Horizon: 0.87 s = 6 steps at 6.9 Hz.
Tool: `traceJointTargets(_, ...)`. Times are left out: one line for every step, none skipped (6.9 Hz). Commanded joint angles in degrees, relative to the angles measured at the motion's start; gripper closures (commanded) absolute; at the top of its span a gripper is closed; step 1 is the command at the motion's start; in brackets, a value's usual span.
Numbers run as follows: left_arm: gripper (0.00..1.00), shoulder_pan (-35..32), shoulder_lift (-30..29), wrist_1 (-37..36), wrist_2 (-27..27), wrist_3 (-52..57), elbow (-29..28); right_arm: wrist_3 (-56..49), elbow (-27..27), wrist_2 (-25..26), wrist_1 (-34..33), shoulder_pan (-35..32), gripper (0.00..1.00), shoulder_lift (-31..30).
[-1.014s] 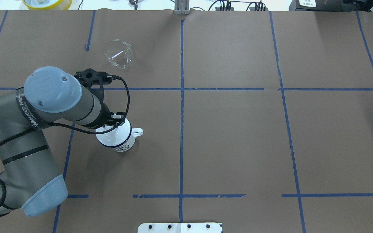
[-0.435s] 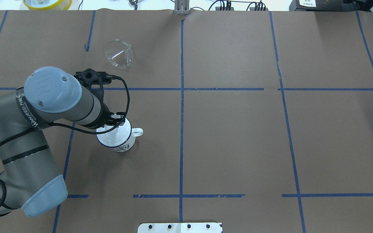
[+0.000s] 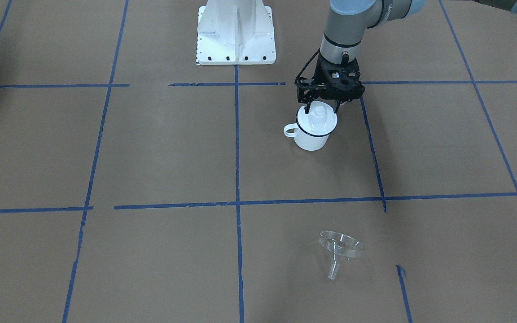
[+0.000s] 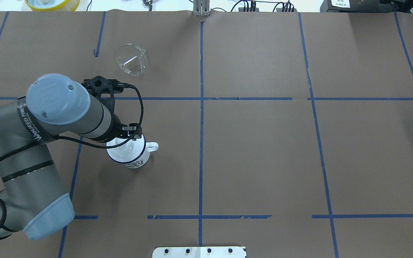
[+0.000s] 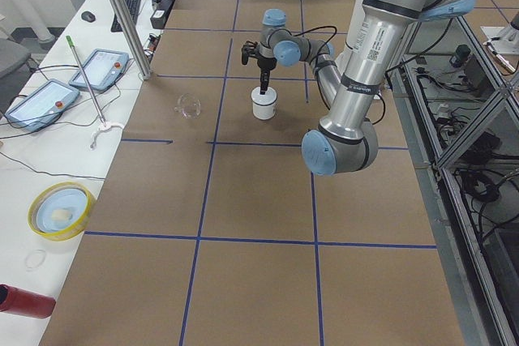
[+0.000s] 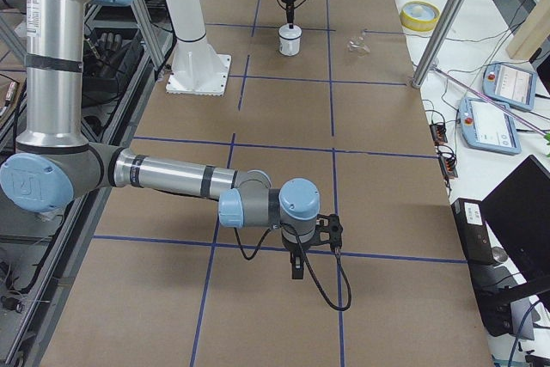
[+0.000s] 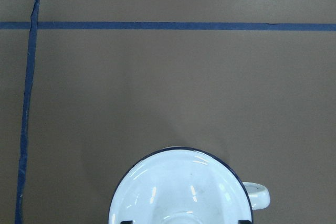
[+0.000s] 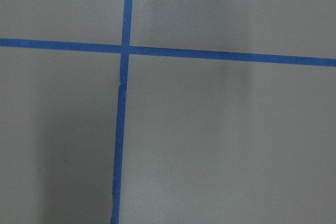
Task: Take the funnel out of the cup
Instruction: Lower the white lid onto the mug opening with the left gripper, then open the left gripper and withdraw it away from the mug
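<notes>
Shifted only a hair toward 11 o'clock overhead with the left gripper (image 3: 321,106), fingers spread above the knobbed lid (image 3: 317,117) on the cup (image 3: 311,139). Seemingly done already, with the funnel (image 4: 131,64) lying on the tabletop (image 4: 264,143) at the cup's 12 o'clock, well apart. Cannot tell the state of the right gripper (image 6: 296,274) fingers.

from above, the left arm (image 4: 66,114) covers one side of the cup (image 4: 126,154) and nearly all of the left hand (image 3: 322,107). the left wrist camera cuts the cup off at its lower edge. the right hand (image 6: 296,266) appears only from the side, not in a way that lets its jaws be read. from the left end the funnel (image 5: 188,105) is just a faint, tiny glint.
</notes>
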<state>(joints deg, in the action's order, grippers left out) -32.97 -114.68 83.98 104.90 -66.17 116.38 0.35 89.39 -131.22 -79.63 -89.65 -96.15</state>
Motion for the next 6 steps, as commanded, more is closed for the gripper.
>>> traceJointTargets(0.0, -4.2, 2.9, 0.3, 0.7, 13.7, 2.8, 0.0, 0.0, 0.0, 0.0, 0.0, 0.0, 0.0)
traceJointTargets(0.0, -12.0, 4.7, 1.2, 6.9, 24.5, 2.5, 0.0, 0.0, 0.0, 0.0, 0.0, 0.0, 0.0)
traceJointTargets(0.0, -21.2, 7.6, 1.2, 14.3, 40.5, 2.1, 0.0, 0.0, 0.0, 0.0, 0.0, 0.0, 0.0)
traceJointTargets(0.0, -29.0, 11.5, 1.1, 19.6, 50.3, 0.4, 0.0, 0.0, 0.0, 0.0, 0.0, 0.0, 0.0)
traceJointTargets(0.0, -37.4, 14.3, 1.2, 25.7, 54.6, -4.1, 0.0, 0.0, 0.0, 0.0, 0.0, 0.0, 0.0)
traceJointTargets(0.0, -40.5, 19.7, 1.2, 26.7, 62.3, -7.0, 0.0, 0.0, 0.0, 0.0, 0.0, 0.0, 0.0)
